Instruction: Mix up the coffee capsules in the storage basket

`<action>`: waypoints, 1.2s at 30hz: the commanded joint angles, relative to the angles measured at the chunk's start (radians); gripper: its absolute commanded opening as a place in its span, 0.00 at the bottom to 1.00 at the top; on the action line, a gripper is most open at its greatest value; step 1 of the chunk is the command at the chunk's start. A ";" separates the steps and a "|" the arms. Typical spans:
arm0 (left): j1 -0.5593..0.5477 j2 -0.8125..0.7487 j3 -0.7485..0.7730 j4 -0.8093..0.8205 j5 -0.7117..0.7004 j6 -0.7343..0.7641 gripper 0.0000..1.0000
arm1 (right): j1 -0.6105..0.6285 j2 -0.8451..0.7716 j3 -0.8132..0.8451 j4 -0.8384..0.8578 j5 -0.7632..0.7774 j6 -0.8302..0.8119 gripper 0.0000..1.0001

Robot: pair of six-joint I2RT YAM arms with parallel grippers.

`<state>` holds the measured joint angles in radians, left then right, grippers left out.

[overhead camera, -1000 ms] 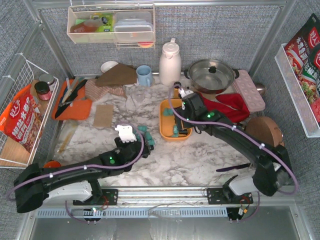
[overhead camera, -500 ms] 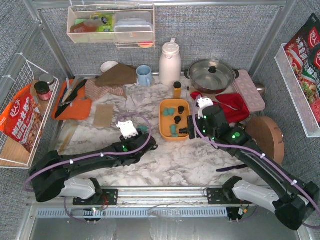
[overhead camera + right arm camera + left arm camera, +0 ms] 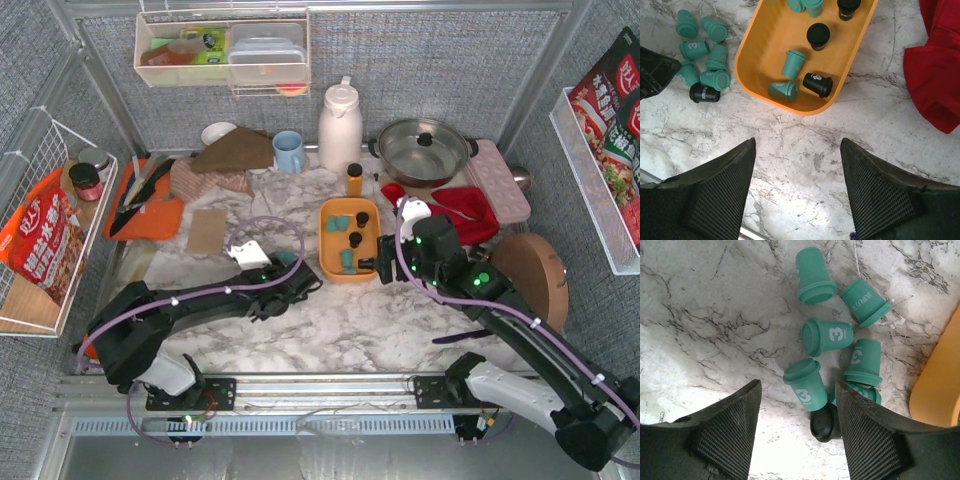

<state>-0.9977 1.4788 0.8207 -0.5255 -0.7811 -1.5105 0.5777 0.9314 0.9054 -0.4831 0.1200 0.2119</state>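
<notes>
Teal coffee capsules (image 3: 827, 335) lie loose on the table (image 3: 700, 315) directly ahead of the spread, empty left claw (image 3: 797, 386), the nearest tipped over between its jaws, with the orange storage basket (image 3: 940, 385) just to its right; the right claw (image 3: 797, 143), also spread and empty, hovers short of that basket.

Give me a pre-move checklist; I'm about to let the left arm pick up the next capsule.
1. Left tool open: ok, jaws apart.
2. Capsule lined up: ok, a teal capsule sits between its jaws in the wrist view.
3. Target stands free: not ok, a black capsule lies close beside it.
4. Right tool empty: ok, open with nothing in it.
5. Basket has room: ok, part of its floor is bare.
</notes>
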 commanded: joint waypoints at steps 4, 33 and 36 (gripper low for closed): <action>0.016 0.071 0.052 -0.036 0.028 -0.099 0.70 | 0.001 -0.018 -0.018 -0.004 -0.032 0.008 0.73; 0.044 0.119 0.073 -0.041 0.015 -0.048 0.25 | 0.001 -0.045 -0.022 -0.036 -0.065 -0.008 0.72; 0.041 0.020 0.053 0.041 0.029 0.102 0.23 | 0.001 -0.041 -0.010 -0.045 -0.079 -0.009 0.73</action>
<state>-0.9543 1.5867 0.8902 -0.5655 -0.7353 -1.5940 0.5774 0.8871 0.8776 -0.5175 0.0643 0.2111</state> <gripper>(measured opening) 0.384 0.726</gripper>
